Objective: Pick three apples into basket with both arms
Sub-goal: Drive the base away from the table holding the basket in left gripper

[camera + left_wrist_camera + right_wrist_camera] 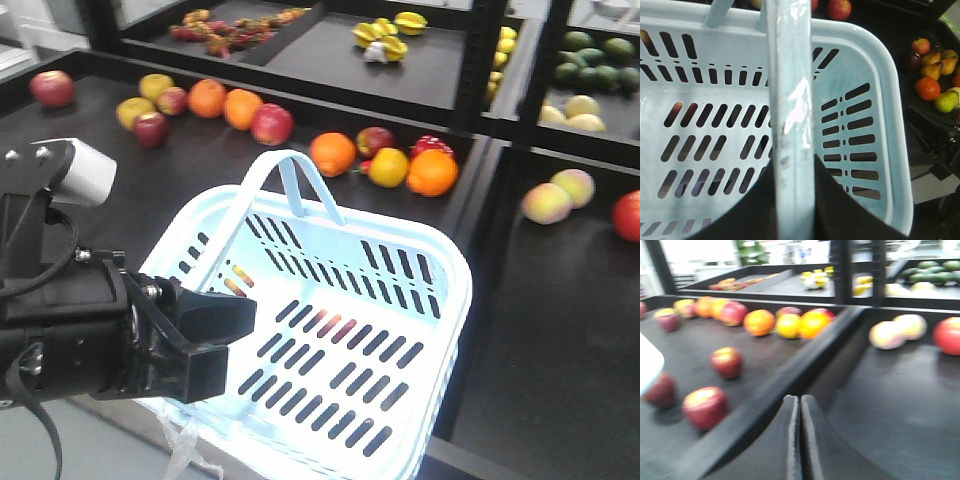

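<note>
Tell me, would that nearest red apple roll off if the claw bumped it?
Probably: the red apple is round and sits loose on a flat black shelf, so a nudge would likely roll it. Its skin looks smooth, so the shut right claw might slip unless it opens wide around it.

The left hand (228, 345) is chunky matte black with blocky, angular fingers (215, 312). A silver-grey cylinder (88, 170) is mounted above it near two small bright screws (40, 152), with looping black cables (45, 255). The right hand (799, 400) has smooth, black, curved fingers.
</note>
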